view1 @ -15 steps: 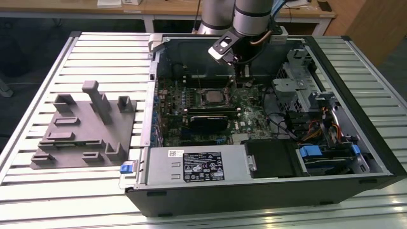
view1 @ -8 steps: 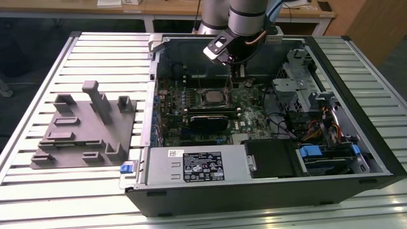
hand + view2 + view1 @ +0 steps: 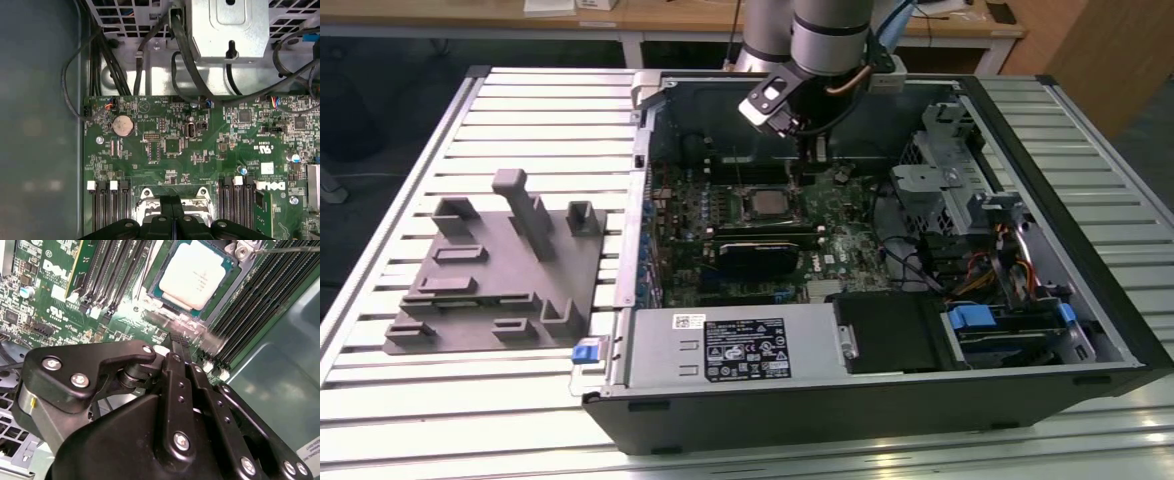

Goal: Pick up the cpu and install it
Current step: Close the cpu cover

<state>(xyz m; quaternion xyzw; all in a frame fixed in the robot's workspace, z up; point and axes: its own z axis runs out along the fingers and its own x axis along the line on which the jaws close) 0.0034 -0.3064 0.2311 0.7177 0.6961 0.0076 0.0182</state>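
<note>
Slatted metal table carries an open black computer case; the small silvery square cpu lies in the motherboard socket, with the black gripper just above it, fingers pressed together, empty.

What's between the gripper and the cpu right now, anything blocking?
Nothing visible. The cpu sits bare-topped in the motherboard socket. The gripper, shut and empty, hangs near the socket's edge with only open air between them.

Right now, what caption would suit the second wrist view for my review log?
The cpu lies in its socket on the motherboard; the gripper, jaws shut and empty, is close beside it.
</note>
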